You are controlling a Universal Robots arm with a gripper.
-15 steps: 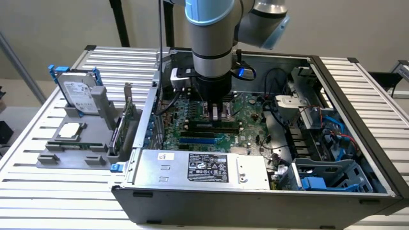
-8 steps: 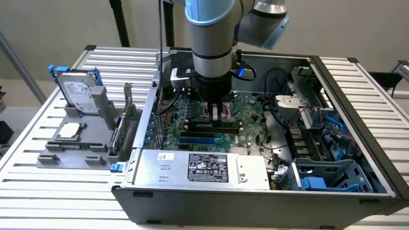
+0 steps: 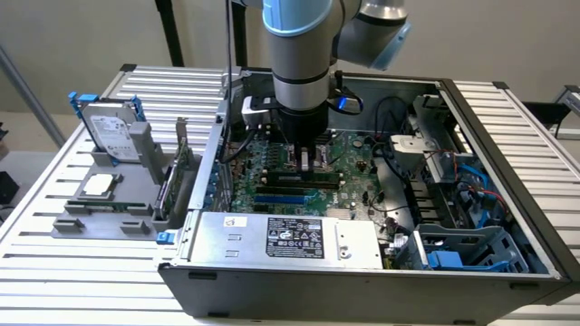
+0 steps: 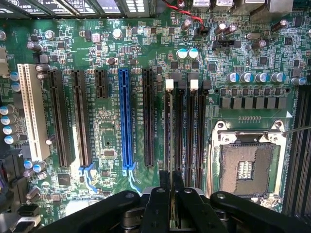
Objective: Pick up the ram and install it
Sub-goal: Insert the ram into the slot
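The ram (image 4: 168, 136) shows edge-on as a thin dark strip running along the memory slot that has a white latch (image 4: 169, 85). My gripper (image 4: 171, 196) is shut on it, with a black finger (image 4: 160, 204) pressed against each side. I cannot tell how deep it sits in the slot. More memory slots (image 4: 194, 131) lie beside it. In the exterior view the gripper (image 3: 305, 163) reaches straight down into the open computer case (image 3: 363, 278), just above the motherboard (image 3: 349, 153).
An empty processor socket (image 4: 245, 167) lies next to the memory slots, and a blue expansion slot (image 4: 125, 116) on their other side. A power supply (image 3: 285, 238) fills the case front. At the exterior view's left, a grey holder (image 3: 100, 224) carries a hard drive (image 3: 113, 132), a processor chip (image 3: 98, 185) and an expansion card (image 3: 181, 170).
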